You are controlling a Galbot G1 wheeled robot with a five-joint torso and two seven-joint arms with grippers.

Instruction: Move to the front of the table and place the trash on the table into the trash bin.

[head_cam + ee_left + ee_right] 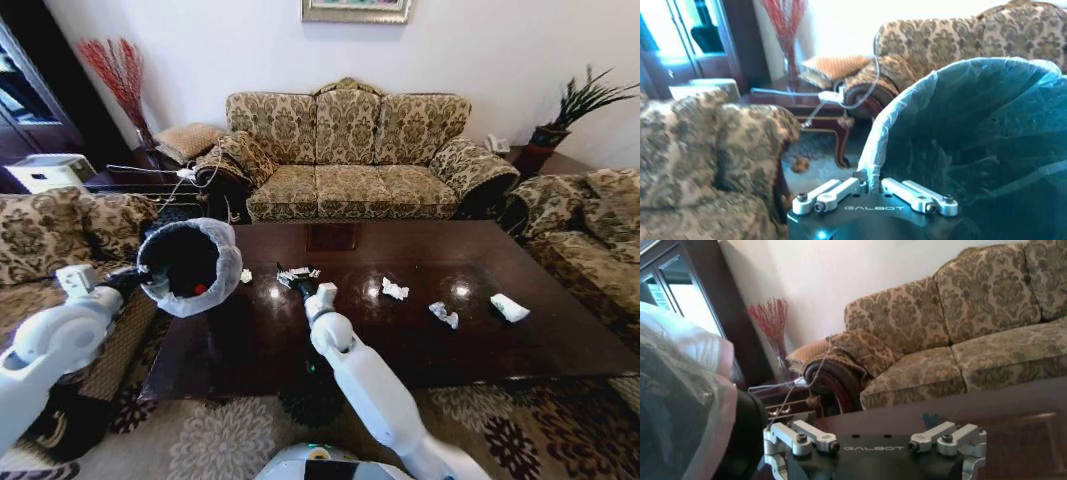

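At table's (560, 330) left end, trash bin (190, 265) tilted, mouth facing up toward robot.

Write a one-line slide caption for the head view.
Left gripper holds the lined trash bin tilted at the table edge while the right gripper reaches among scattered paper wads.

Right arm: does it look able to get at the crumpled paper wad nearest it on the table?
Probably yes. The right gripper hangs over the table, and bare tabletop lies between it and the paper wad. The left gripper holds the trash bin off to the side.
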